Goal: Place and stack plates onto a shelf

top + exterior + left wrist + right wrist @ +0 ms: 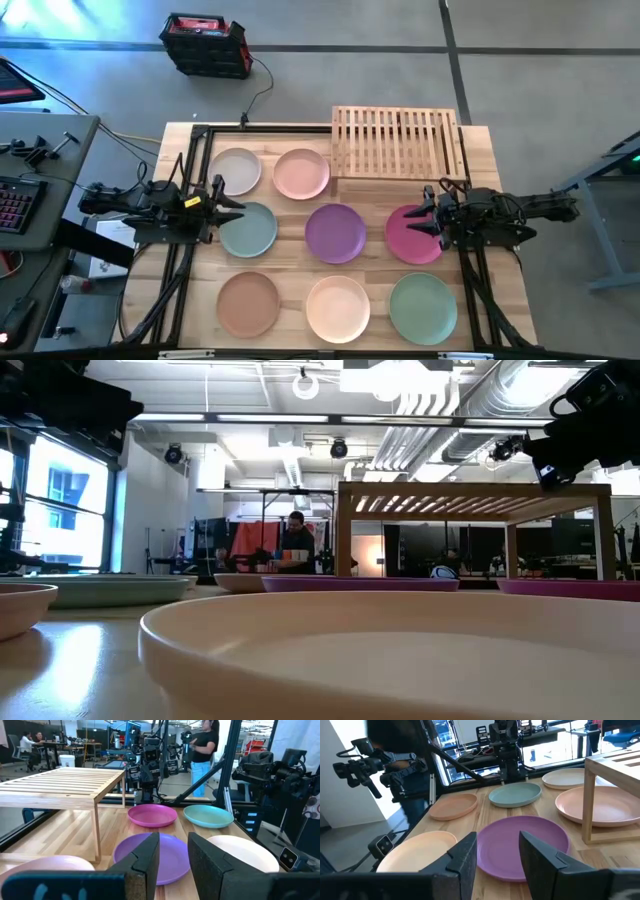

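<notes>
Cream plate point(400, 660) fills the foreground of the low view, its rim closest to that camera; seen from above it lies at the middle of the table's near row point(338, 308).

Largest of all is the butcher-block table point(290, 265), on which everything is set. Next in size, the shelf point(396, 141), a low rack of light wooden slats, is placed at the far right corner of the table, and nothing is seen on its top.

Both arms are held over the middle row. The left gripper point(233, 198) is positioned over the edge of the sage plate point(248, 229), its fingers point(145, 865) parted by a narrow gap with nothing between them. The right gripper point(418, 222) is positioned over the magenta plate point(412, 240), its fingers point(465, 860) partly open and empty.

All eight plates are laid singly, none stacked. In the far row the beige plate point(235, 171) and pink plate point(301, 173) are set just left of the shelf. The purple plate point(335, 233) is placed between the sage and magenta ones. In the near row, the tan plate point(248, 304) is found at the left and the green plate point(423, 308) at the right.
</notes>
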Controlling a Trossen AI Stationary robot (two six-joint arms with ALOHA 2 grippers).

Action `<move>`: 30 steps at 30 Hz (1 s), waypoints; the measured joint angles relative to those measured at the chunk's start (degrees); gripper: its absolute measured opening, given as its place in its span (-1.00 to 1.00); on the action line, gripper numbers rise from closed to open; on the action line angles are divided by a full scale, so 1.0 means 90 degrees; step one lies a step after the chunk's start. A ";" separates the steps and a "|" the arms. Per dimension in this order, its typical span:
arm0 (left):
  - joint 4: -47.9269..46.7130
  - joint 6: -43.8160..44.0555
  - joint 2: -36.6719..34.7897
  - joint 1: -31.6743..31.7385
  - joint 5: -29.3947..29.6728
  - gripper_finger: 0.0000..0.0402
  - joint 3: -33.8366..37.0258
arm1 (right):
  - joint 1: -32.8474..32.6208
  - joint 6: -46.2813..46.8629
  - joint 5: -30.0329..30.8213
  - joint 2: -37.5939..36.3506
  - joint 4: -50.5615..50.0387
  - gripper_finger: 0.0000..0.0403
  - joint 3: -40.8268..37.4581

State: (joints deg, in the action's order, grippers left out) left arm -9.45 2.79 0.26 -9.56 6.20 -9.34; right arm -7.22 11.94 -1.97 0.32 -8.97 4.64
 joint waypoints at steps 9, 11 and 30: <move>0.0002 0.0000 -0.0001 -0.0001 -0.0002 -0.55 0.0000 | 0.0000 0.0000 0.0000 0.0002 0.0000 -0.35 0.0000; 0.0002 0.0000 0.0000 -0.0002 -0.0001 -0.55 0.0001 | 0.0001 -0.0002 0.0000 0.0002 0.0000 -0.35 0.0000; 0.0010 -0.0829 0.0002 0.0000 0.0190 -0.55 0.0000 | 0.0000 -0.0001 0.0001 0.0002 0.0001 -0.35 0.0000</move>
State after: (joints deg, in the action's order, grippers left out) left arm -9.36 -4.67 0.27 -9.56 7.91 -9.34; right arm -7.22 11.93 -1.96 0.34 -8.96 4.64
